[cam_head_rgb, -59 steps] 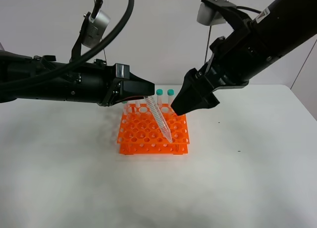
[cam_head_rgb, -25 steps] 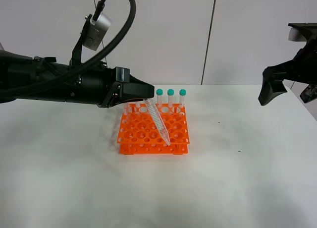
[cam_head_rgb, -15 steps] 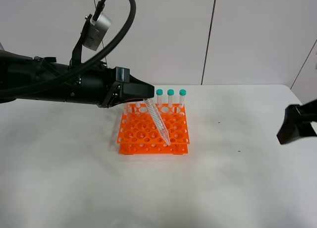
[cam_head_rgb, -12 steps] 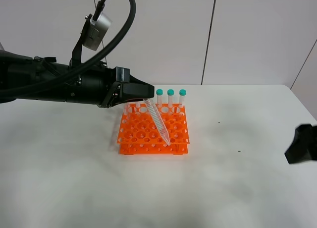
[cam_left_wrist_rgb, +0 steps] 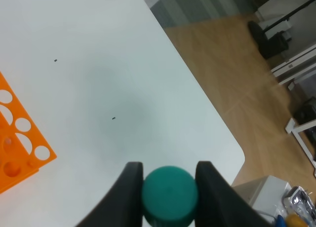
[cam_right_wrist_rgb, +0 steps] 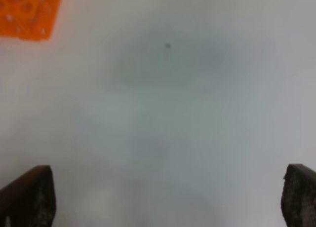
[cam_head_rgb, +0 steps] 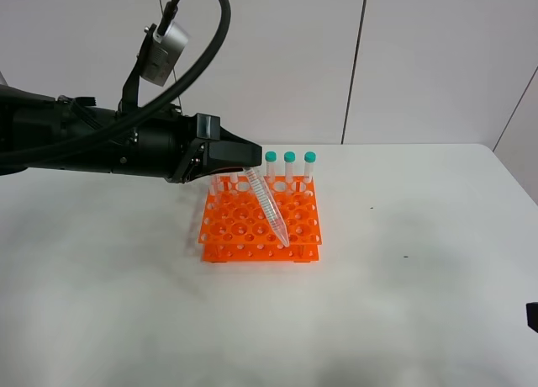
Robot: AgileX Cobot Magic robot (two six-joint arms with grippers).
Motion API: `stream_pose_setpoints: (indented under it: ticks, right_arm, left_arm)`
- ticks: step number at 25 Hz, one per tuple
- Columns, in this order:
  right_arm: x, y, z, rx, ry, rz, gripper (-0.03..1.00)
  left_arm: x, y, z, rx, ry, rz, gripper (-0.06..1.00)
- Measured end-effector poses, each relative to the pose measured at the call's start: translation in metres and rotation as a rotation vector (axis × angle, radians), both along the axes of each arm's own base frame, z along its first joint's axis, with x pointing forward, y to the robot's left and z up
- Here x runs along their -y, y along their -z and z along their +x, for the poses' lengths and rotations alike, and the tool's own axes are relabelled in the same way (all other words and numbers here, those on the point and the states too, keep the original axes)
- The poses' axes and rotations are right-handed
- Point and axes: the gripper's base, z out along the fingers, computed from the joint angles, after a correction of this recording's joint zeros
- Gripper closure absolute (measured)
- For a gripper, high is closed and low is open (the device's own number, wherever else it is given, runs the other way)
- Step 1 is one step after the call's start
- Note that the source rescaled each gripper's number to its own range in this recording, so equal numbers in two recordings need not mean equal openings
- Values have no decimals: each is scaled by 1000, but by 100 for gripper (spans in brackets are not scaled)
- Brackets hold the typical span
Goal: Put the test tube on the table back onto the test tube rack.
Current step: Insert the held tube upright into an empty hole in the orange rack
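- My left arm: matte black housing, lies nearly level over the tabletop, thick black ribbed cable looping above it.
- My left tool: clamped on the test tube at its cap end. In the left wrist view the two black fingers sit tight on either side of the round teal-green cap.
- Test tube: slim, clear plastic, printed scale marks down the side, conical tip. It hangs tilted, cap up in my tool, tip down and to the right at the top tier of the test tube rack, near its front right corner. Can't tell if the tip is inside a hole.
- Test tube rack: bright orange glossy plastic, squarish, two tiers, grid of round holes; sits flat on the tabletop.
- Three upright tubes with teal caps stand in a row along the rack's back edge, right part.
- Tabletop: plain white, matte, smooth, a few tiny dark specks.
- My right tool: fingers spread wide apart, holding nothing, dark and blurred, over bare tabletop well to the right of the rack; the high view shows only a dark sliver at its right edge.
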Motion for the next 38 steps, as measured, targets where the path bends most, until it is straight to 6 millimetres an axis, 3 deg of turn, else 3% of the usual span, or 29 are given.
stream_pose_setpoints:
  ticks: [5, 15, 24, 38]
  right_arm:
    - [1, -3, -12, 80, 0, 5, -3]
    - [2, -3, -15, 102, 55, 7, -3]
    - [3, -6, -47, 304, 20, 20, -3]
    - [2, -6, -47, 306, 18, 24, -3]
  left_arm:
    - [0, 0, 0, 0, 0, 0, 94]
    - [0, 0, 0, 0, 0, 0, 94]
    - [0, 0, 0, 0, 0, 0, 94]
    - [0, 0, 0, 4, 3, 7, 94]
